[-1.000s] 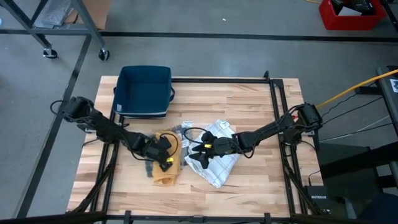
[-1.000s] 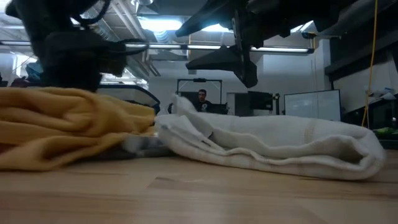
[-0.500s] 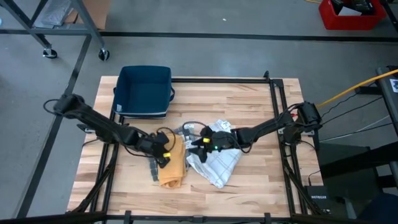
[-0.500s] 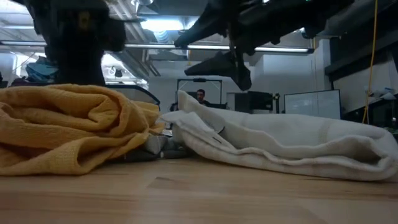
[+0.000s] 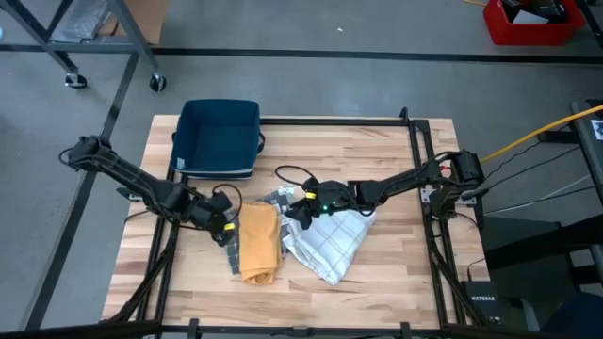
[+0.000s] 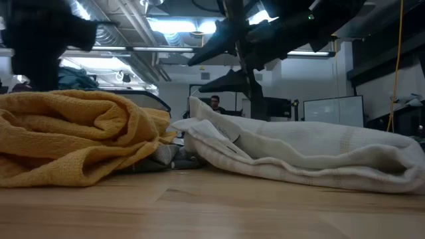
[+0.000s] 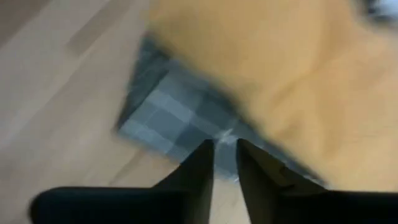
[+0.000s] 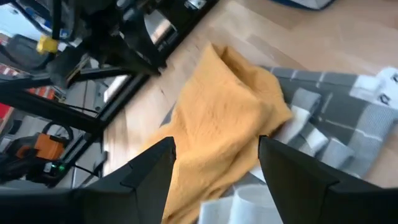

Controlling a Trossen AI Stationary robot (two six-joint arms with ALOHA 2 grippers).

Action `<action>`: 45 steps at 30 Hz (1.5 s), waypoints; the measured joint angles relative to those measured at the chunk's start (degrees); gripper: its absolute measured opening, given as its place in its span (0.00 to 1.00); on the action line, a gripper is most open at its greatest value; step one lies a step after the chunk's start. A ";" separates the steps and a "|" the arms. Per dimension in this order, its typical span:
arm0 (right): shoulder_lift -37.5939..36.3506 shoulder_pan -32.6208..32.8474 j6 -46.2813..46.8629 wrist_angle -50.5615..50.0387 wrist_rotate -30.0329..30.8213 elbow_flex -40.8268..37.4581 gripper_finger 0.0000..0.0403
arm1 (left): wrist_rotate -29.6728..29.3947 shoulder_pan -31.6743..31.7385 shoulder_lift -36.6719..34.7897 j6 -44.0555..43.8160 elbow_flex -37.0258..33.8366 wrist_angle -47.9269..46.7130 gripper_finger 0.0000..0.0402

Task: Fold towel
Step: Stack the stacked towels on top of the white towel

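Left gripper (image 5: 223,229), fingers narrowly parted and empty, sits beside the folded yellow towel (image 5: 258,245) at table centre. Right gripper (image 5: 300,209) hovers wide. Fold appears complete; next, grasp the checked white towel (image 5: 330,245).

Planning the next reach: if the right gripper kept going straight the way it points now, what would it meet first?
Most likely the yellow towel, which lies straight ahead of the right gripper between its open fingers; depth is unclear.

Robotics lab: exposed ceiling ducts (image 6: 133,63), monitors (image 6: 329,109).
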 joint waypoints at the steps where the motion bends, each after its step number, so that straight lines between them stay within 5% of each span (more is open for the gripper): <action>1: 0.00 0.00 0.05 -0.71 -0.02 0.00 0.59 | 0.25 -0.16 0.31 -2.76 0.00 -2.06 0.17; 10: 0.00 -0.44 4.68 -7.64 0.15 -0.02 0.59 | 0.73 -0.67 3.03 -23.09 -0.02 -6.93 0.41; 21: 0.06 -1.16 6.22 -8.88 1.05 -0.07 0.59 | 6.99 -2.06 5.39 -40.12 -7.90 7.10 0.44; 38: 12.33 -4.09 10.70 -5.85 -6.05 6.03 0.59 | 4.92 -2.57 6.43 -41.87 -8.66 7.27 0.44; 45: 12.33 -7.24 6.33 -19.01 -6.47 12.04 0.59 | 4.98 -2.62 7.75 -39.91 -8.66 7.24 0.44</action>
